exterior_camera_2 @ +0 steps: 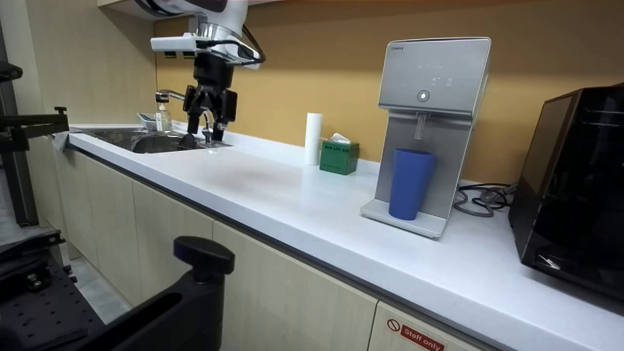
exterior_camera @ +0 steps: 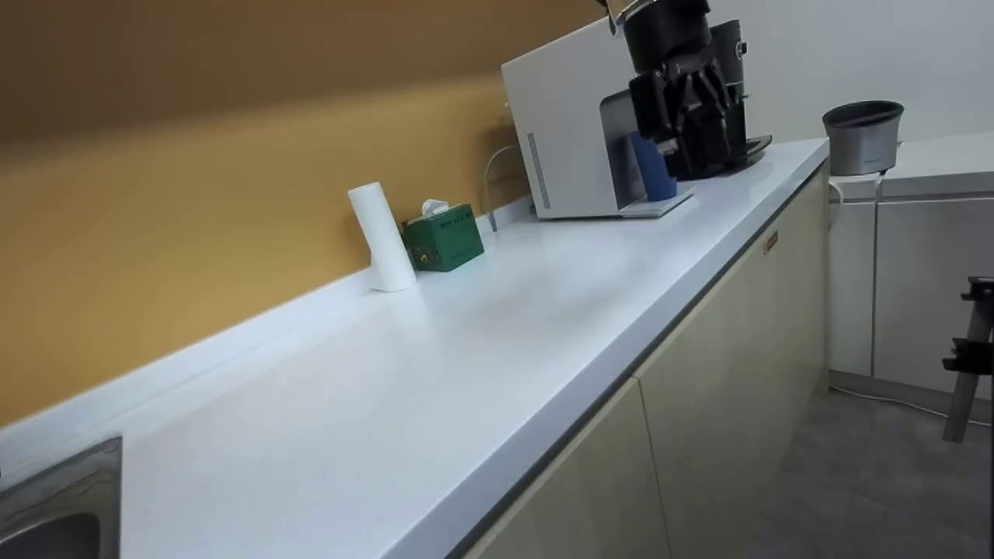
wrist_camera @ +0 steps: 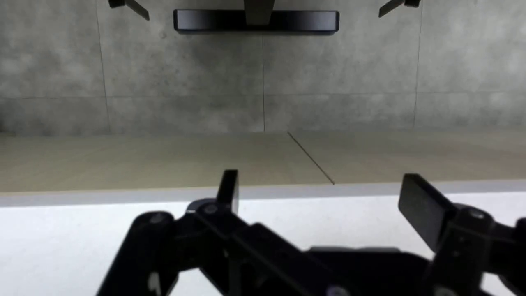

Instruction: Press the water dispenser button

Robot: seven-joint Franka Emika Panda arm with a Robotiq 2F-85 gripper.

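Water dispenser [exterior_camera_2: 441,139], one, white and grey: right of centre in an exterior view, standing on the desk [exterior_camera_2: 273,180].
Button [exterior_camera_2: 423,95], one, round: on its upper front, above the spout [exterior_camera_2: 420,126]; nothing touches it.
Cup [exterior_camera_2: 412,184], one, blue: on the tray [exterior_camera_2: 434,223], beneath the spout.
Tissue box [exterior_camera_2: 339,157], green, and paper roll [exterior_camera_2: 313,139], white: near the centre of the same frame, side by side.
Pincer [exterior_camera_2: 206,130], one, black: upper left there, pointing down, well apart from the dispenser; in the wrist view its fingers [wrist_camera: 425,213] stand wide with nothing held.
Step in hand, by judgement: the approach; the press is not yet begun.
Next move, by judgement: carry the pincer along the desk, bring the fingers together into one firm tip, and push the button squarely, clear of spout and cup.
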